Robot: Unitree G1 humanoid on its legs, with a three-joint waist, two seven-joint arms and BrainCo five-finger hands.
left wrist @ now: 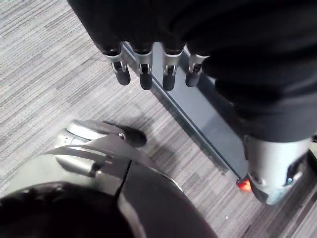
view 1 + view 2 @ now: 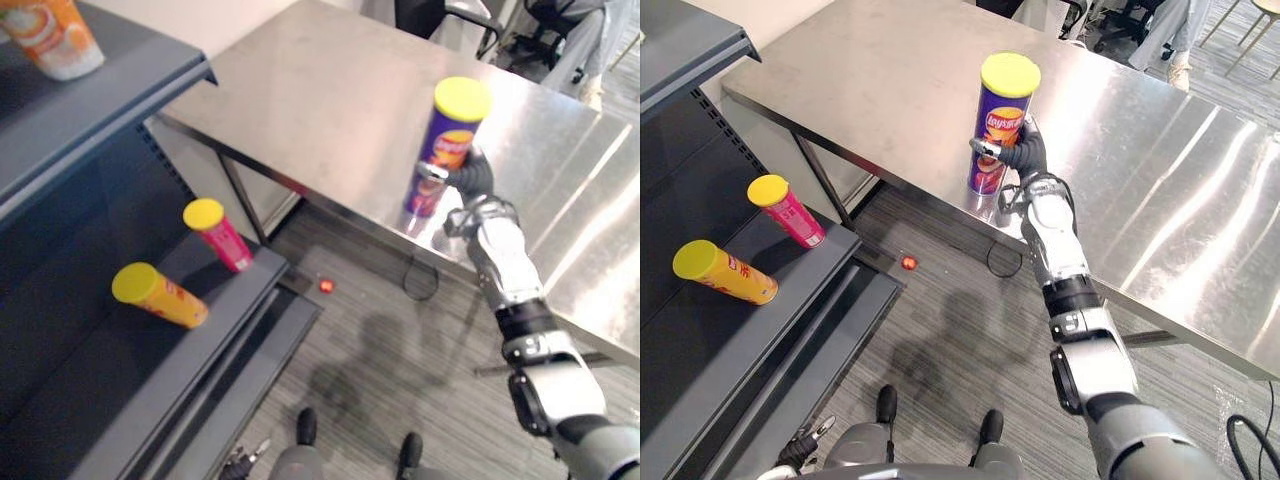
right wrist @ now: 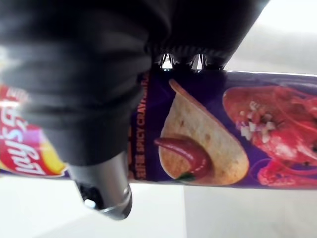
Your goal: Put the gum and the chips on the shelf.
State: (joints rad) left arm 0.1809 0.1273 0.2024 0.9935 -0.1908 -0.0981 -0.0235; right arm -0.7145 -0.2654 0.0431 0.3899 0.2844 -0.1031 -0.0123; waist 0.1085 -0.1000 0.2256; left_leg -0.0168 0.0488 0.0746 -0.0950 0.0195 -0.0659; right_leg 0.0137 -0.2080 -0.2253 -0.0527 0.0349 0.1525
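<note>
Right now your right hand (image 2: pixel 1026 157) is curled round the purple chips can (image 2: pixel 1003 118), gripping the lower body. The can's upright near the front edge of the steel surface (image 2: pixel 890 70). Prob. a light, stiff tube w/ slick sides, so squeeze gently and hold mid-height. Left hand (image 1: pixel 143 74) hangs w/ fingers relaxed. The shelf (image 2: pixel 730 340) is to your left.
</note>
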